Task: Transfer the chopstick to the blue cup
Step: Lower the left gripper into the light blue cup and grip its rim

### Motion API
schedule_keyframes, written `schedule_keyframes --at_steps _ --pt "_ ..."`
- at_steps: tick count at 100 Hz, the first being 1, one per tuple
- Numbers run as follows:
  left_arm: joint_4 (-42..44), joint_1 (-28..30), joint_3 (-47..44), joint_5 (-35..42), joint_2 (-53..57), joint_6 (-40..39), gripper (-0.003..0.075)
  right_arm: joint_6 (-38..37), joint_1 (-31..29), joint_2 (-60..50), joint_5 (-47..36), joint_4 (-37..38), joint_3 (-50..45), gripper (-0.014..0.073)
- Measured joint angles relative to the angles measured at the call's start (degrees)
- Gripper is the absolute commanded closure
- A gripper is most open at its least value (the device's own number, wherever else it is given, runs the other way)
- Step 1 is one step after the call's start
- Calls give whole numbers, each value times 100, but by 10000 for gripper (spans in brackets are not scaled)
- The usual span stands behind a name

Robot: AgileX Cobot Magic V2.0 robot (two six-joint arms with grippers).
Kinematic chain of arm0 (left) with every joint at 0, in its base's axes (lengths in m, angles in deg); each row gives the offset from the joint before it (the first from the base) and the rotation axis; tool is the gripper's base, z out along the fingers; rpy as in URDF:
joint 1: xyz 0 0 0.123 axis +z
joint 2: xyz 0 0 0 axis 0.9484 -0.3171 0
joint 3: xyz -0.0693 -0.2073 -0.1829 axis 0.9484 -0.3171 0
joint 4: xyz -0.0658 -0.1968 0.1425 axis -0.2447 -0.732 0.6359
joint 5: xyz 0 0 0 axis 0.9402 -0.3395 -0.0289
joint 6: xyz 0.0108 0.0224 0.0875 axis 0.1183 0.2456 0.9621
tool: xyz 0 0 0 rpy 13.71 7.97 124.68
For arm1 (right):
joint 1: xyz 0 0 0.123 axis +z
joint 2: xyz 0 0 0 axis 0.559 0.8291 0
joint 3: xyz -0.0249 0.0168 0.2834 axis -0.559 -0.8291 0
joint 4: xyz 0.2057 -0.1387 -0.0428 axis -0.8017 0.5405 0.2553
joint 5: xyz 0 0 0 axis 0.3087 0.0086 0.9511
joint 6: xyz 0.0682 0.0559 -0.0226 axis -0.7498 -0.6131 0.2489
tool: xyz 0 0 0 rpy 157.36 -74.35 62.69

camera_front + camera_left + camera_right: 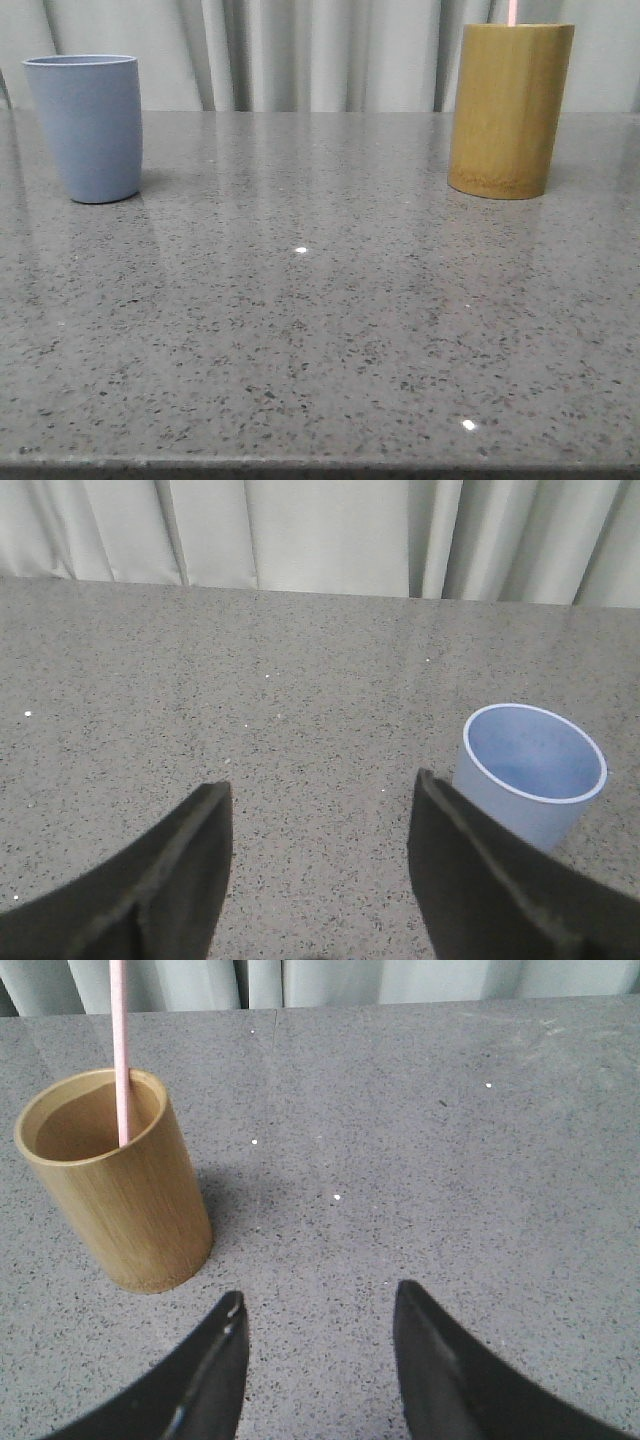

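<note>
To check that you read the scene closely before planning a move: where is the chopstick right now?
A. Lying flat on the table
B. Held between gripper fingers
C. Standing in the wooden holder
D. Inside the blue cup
C: the chopstick stands in the wooden holder; the blue cup is empty, and the left gripper and right gripper are open, holding nothing.

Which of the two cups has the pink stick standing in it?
The taller wooden cup on the right holds the chopstick; the blue cup on the left looks empty.
</note>
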Motion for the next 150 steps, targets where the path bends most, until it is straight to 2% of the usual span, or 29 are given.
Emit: schedule_keyframes --at_steps 25,36,54,87,116,129,150 --pt "-86 0 32 -42 -78 0 324 0 0 0 0 0 0 230" --pt "-101 -49 264 -409 -325 10 324 0 0 0 0 0 0 230" --pt "-123 -301 1074 -1072 -1069 65 325 0 0 0 0 0 0 230" --pt "-129 -1108 2795 -1931 -2918 264 327 0 0 0 0 0 0 230" --pt "-151 -1231 4224 -3157 -4422 277 331 0 0 0 0 0 0 230" --pt "-151 -1231 4531 -3468 -4926 277 331 0 0 0 0 0 0 230" --pt "-151 -1231 4590 -3532 -5423 277 332 0 0 0 0 0 0 230"
